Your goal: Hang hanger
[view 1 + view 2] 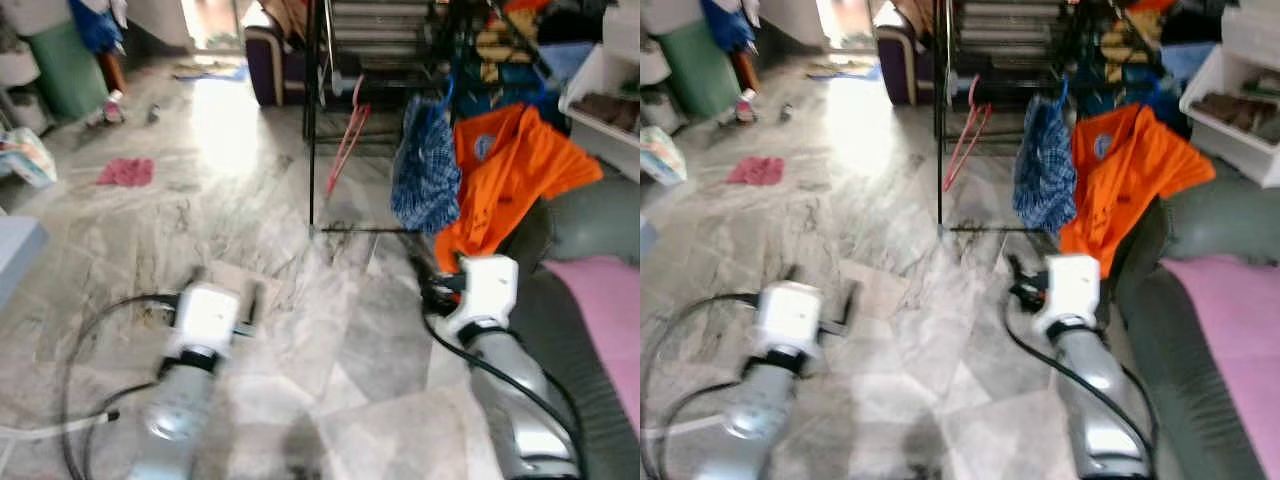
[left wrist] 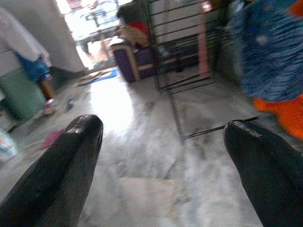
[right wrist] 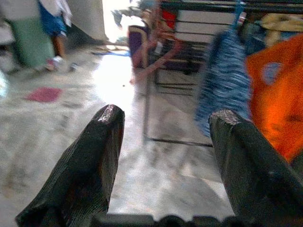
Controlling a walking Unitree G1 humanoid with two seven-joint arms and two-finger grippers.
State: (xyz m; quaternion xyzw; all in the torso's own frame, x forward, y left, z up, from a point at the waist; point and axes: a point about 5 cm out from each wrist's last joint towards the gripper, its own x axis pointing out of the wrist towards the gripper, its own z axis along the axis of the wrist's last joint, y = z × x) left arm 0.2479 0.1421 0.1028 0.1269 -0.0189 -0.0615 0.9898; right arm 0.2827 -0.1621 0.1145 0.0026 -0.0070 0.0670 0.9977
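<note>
On the far black rack (image 1: 312, 120), a pink hanger (image 1: 347, 140) is seen hanging, long axis sloping downward; it lies ahead of both empty, spread hands, the right hand (image 3: 163, 165) judged nearer than the left hand (image 2: 163, 165).

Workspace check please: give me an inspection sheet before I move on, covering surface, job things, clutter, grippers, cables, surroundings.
Surface: marble floor, glare patch near the doorway.
Job's things: pink hanger hanging on the black drying rack; blue checked garment and orange shirt hang there too.
Clutter: pink cloth on the floor.
Grippers: left gripper open, empty; right gripper open, empty; both well above the floor.
Cables: black cable looping by the left arm.
Surroundings: green bin, purple sofa, pink cushion.
</note>
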